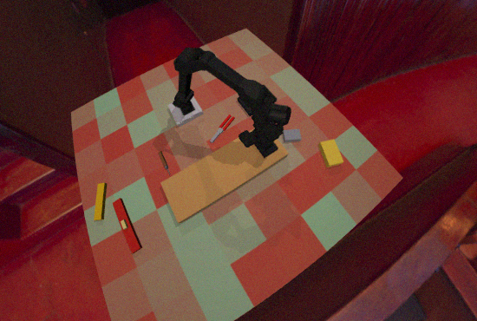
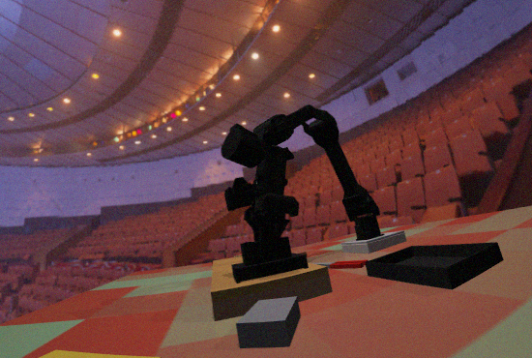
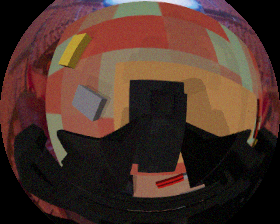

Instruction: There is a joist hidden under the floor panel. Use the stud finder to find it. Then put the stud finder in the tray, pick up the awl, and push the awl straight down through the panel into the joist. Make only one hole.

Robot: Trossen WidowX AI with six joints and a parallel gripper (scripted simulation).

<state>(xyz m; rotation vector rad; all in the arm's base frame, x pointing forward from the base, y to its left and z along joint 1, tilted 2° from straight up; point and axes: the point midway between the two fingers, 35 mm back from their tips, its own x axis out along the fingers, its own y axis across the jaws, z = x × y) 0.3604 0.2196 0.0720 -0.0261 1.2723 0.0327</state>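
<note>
The tan floor panel (image 1: pixel 208 186) (image 2: pixel 276 295) (image 3: pixel 230 100) lies on the checkered table. My gripper (image 1: pixel 263 140) (image 2: pixel 266 249) points down over the panel's end nearest the grey block and is shut on the black stud finder (image 1: pixel 268 150) (image 2: pixel 270 267) (image 3: pixel 157 100). The stud finder's base appears to rest on the panel's top; any thin gap is too small to tell. The awl (image 1: pixel 163 160), with a brown handle, lies on the table beside the panel's other end. The black tray (image 2: pixel 435 268) is open and empty; the arm mostly hides it in the top view. The joist is hidden.
Red-handled pliers (image 1: pixel 225 125) (image 2: pixel 348 264) (image 3: pixel 170 181) lie between panel and arm base. A grey block (image 1: pixel 291 135) (image 2: pixel 268 324) (image 3: pixel 88 102) sits just off the panel's end, a yellow block (image 1: pixel 330 153) (image 3: pixel 75 50) farther out. A yellow bar (image 1: pixel 100 201) and red level (image 1: pixel 130 234) lie opposite.
</note>
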